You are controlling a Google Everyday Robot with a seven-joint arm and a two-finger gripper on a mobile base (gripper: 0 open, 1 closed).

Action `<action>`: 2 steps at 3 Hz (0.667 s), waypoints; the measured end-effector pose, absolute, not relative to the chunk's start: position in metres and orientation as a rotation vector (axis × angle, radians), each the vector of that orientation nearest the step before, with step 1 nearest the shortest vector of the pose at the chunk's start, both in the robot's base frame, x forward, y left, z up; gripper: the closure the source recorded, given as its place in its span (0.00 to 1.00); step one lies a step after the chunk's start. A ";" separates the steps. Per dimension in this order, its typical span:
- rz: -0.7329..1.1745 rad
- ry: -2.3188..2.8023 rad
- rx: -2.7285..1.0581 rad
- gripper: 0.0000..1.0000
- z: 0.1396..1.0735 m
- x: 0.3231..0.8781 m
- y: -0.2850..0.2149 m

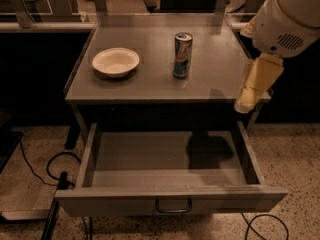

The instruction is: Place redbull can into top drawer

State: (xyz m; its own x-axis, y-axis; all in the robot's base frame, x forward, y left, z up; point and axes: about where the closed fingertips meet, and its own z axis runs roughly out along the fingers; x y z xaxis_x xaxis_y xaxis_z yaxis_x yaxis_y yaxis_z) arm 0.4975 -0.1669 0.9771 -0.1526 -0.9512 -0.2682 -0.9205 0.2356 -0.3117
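The redbull can (182, 55) stands upright on the grey table top (150, 86), right of centre. The top drawer (170, 198) below the table top is pulled out and holds nothing; its small bar handle (173, 206) is at the centre of the front panel. My gripper (253, 84) hangs from the white arm (287, 19) at the right edge of the table, to the right of the can and apart from it, above the drawer's right rear corner. It holds nothing that I can see.
A shallow white bowl (115, 62) sits on the table top left of the can. Black cables (47, 171) lie on the speckled floor at the left and under the drawer front (265, 224). Other furniture stands behind the table.
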 end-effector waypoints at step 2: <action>0.107 2.157 -1.471 0.00 0.947 0.548 -0.186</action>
